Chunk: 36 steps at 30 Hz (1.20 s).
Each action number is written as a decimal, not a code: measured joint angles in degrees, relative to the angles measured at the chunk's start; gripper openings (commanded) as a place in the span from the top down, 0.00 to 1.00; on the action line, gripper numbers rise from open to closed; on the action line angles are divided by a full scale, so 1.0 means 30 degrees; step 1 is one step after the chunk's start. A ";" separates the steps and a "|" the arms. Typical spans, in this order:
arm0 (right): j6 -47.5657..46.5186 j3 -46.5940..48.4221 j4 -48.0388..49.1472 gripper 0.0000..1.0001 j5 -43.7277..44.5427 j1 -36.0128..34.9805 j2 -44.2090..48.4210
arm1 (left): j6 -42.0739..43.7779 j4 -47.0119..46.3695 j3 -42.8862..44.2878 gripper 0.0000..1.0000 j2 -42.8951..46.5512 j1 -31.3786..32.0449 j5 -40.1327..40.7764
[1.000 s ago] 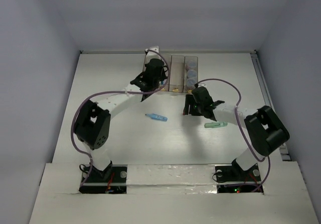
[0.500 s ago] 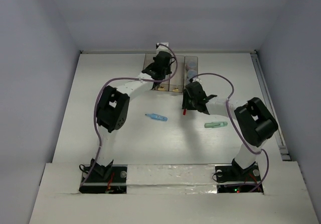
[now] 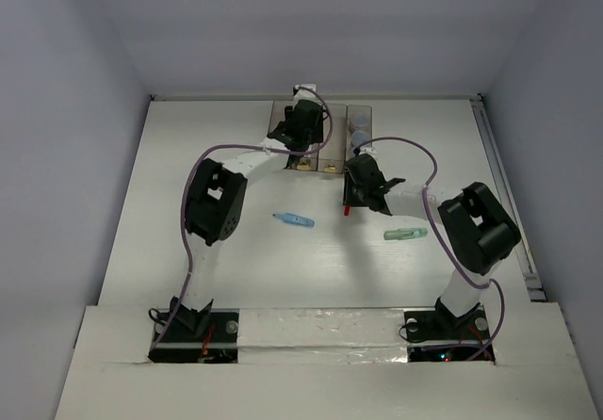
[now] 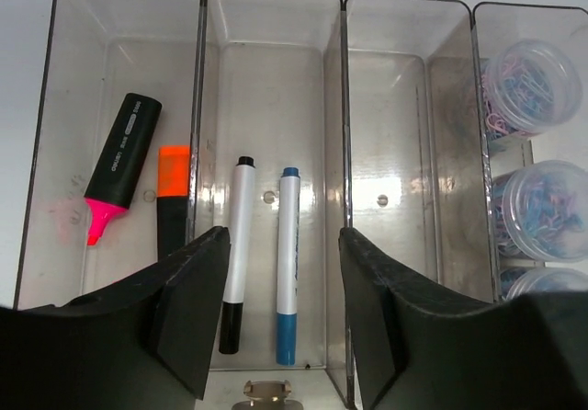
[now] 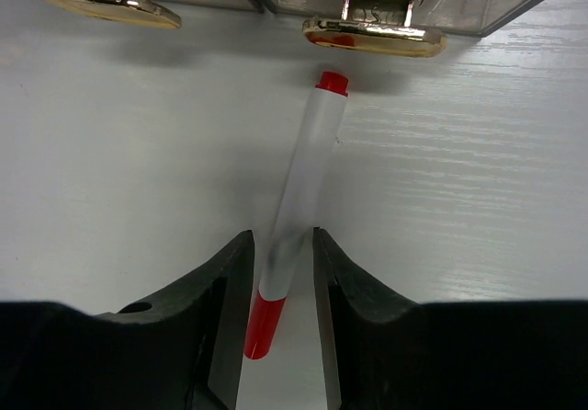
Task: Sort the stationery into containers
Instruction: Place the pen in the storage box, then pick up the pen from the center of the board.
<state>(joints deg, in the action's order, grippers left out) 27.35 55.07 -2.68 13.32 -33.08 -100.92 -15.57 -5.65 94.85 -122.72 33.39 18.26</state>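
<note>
Over the last second the left arm has lowered towards the containers (image 4: 342, 107) beneath it. The left tool (image 4: 283, 244), clenched until a moment ago, now stands released with nothing between its jaws. Below it in the second bin lie a black-capped pen (image 4: 236, 244) and a blue-capped pen (image 4: 288, 244) side by side; one of them was probably just dropped, so that delivery reads as complete. The pink highlighter (image 4: 119, 166) and orange highlighter (image 4: 172, 199) lie in the first bin, and the round pots (image 4: 533, 74) sit in the fourth. Meanwhile the right tool (image 5: 283, 244) has come in over a red-capped pen (image 5: 303, 180) and narrowed its jaws. The fingers flank the barrel closely, though whether they already pinch it cannot be told. The pen lies flat on the surface (image 5: 110, 153), its tip just short of a bin's tab (image 5: 372, 33). The light blue marker (image 3: 295, 219) and pale green marker (image 3: 405, 234) lie unsorted, well apart from the bins.
</note>
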 measured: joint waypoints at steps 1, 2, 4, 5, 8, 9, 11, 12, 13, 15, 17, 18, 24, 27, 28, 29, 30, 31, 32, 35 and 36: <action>0.0000 0.0000 0.0000 0.65 0.0000 0.0000 -0.0007 | -0.0022 -0.0044 -0.0109 0.52 0.0087 0.0000 -0.0029; -0.0007 0.0000 0.0000 0.68 -0.0015 0.0000 -0.0007 | -0.0058 -0.0073 -0.0299 0.52 0.0240 0.0000 -0.0044; -0.0044 0.0007 0.0000 0.84 -0.0007 0.0000 -0.0066 | -0.0211 -0.0182 -0.1268 0.52 0.1144 0.0000 -0.0138; -0.0051 0.0007 0.0044 0.89 -0.0015 0.0000 -0.0109 | -0.0321 -0.0240 -0.1960 0.52 0.1792 0.0000 -0.0226; 0.0058 -0.0007 0.0204 0.99 -0.0080 -0.0007 -0.0124 | -0.0743 -0.0743 -0.4801 0.52 0.5078 0.0109 -0.0379; 0.0109 -0.0022 0.0233 1.00 -0.0087 -0.0007 -0.0102 | -0.0896 -0.0947 -0.5748 0.52 0.6411 0.0182 -0.0372; 0.0219 -0.0233 0.0328 1.00 -0.0102 -0.0036 0.0066 | -0.1180 -0.1428 -0.7664 0.52 0.9413 0.0525 -0.0204; 0.0262 -0.0408 0.0342 1.00 -0.0109 -0.0102 0.0226 | -0.1377 -0.2055 -0.8721 0.52 1.1030 0.0787 -0.0160; 0.0284 -0.0619 0.0335 1.00 -0.0109 -0.0175 0.0423 | -0.1545 -0.2463 -0.9697 0.52 1.2633 0.1056 -0.0080; 0.0328 -0.1253 0.0175 1.00 -0.0204 -0.0481 0.1122 | -0.1938 -0.3337 -1.1344 0.52 1.5336 0.1603 -0.0058; 0.0379 -0.1982 -0.0255 1.00 -0.0430 -0.0852 0.2251 | -0.2331 -0.3861 -1.2750 0.52 1.7136 0.1894 0.0022; 0.0393 -0.2317 -0.0423 1.00 -0.0619 -0.0984 0.2980 | -0.2506 -0.3971 -1.3923 0.51 1.8520 0.1974 0.0095; 0.0503 -0.2674 -0.0619 1.00 -0.1916 -0.1268 0.6980 | -0.3286 -0.2594 -1.8513 0.50 2.2447 0.1960 0.0714; 0.0539 -0.1880 -0.0780 1.00 -0.2477 -0.1268 0.7293 | -0.3606 -0.1610 -1.9751 0.50 2.4035 0.1967 0.0787; 0.0539 -0.1202 -0.0954 1.00 -0.2652 -0.1268 0.6907 | -0.3759 -0.1304 -2.0072 0.50 2.4567 0.1982 0.0787; 0.0517 -0.0466 -0.1005 1.00 -0.2812 -0.1260 0.6390 | -0.3934 -0.1078 -2.0334 0.50 2.5033 0.1989 0.0787; 0.0459 0.0364 -0.1064 1.00 -0.2951 -0.1260 0.5756 | -0.4102 -0.0925 -2.0662 0.50 2.5594 0.2004 0.0780; 0.0423 0.1188 -0.1144 1.00 -0.3060 -0.1260 0.5129 | -0.4284 -0.0816 -2.1005 0.50 2.6119 0.2011 0.0765; 0.0379 0.2288 -0.1115 1.00 -0.3126 -0.1260 0.4233 | -0.4481 -0.0597 -2.1434 0.50 2.6797 0.2011 0.0743; 0.0204 0.5129 -0.1202 1.00 -0.3111 -0.1260 0.1953 | -0.5042 -0.0051 -2.2629 0.50 2.8727 0.2011 0.0554; 0.0124 0.6164 -0.1268 1.00 -0.2965 -0.1260 0.1188 | -0.5260 0.0124 -2.2972 0.50 2.9325 0.2011 0.0474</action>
<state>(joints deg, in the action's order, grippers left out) 27.73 73.56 -6.48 4.43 -36.86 -97.36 -31.35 -5.28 25.93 -34.74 39.42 19.68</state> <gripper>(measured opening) 0.060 0.502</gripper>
